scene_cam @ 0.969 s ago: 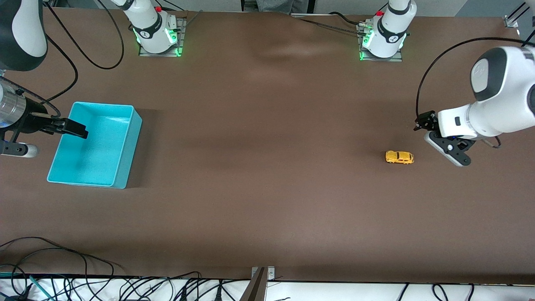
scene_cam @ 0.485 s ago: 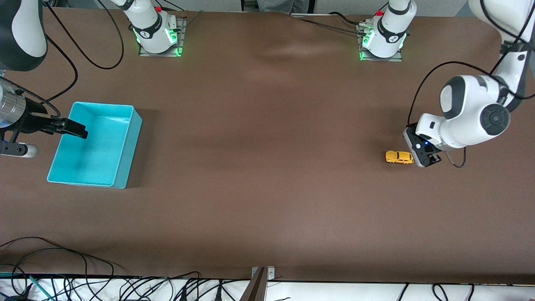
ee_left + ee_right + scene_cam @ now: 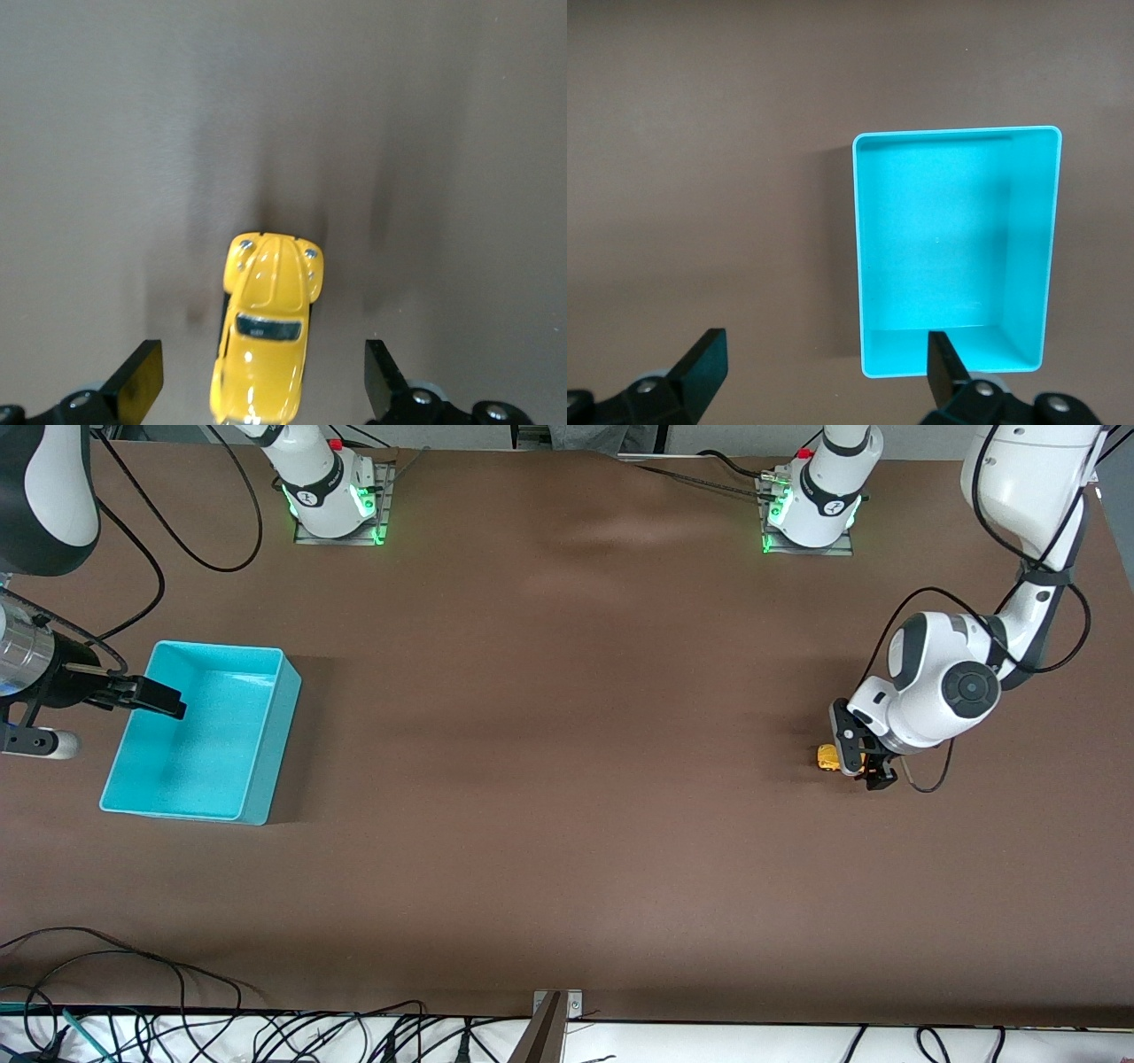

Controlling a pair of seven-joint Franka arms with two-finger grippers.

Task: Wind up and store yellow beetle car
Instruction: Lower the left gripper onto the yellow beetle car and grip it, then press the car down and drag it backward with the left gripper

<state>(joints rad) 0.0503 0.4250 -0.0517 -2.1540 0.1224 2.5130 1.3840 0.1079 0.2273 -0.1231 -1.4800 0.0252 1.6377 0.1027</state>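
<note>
Counting what lies on the brown worktop [image 3: 567,824] gives one yellow beetle car [image 3: 266,332] and one turquoise bin [image 3: 266,779], with two grippers in view. Nearest the front camera of these is the bin's lower edge, at the right arm's end of the worktop; the bin stands upright with nothing in it. The car sits on the worktop toward the left arm's end, well apart from the bin. The left gripper [image 3: 864,766] is directly over the car, fingers spread wide, and in the left wrist view the car lies between the two fingertips [image 3: 137,381] without touching either. Its long axis runs along the worktop's length, with one rounded end showing past the gripper toward the bin. The right gripper [image 3: 146,695] hangs over the bin's edge, fingers apart, holding nothing, and waits.
</note>
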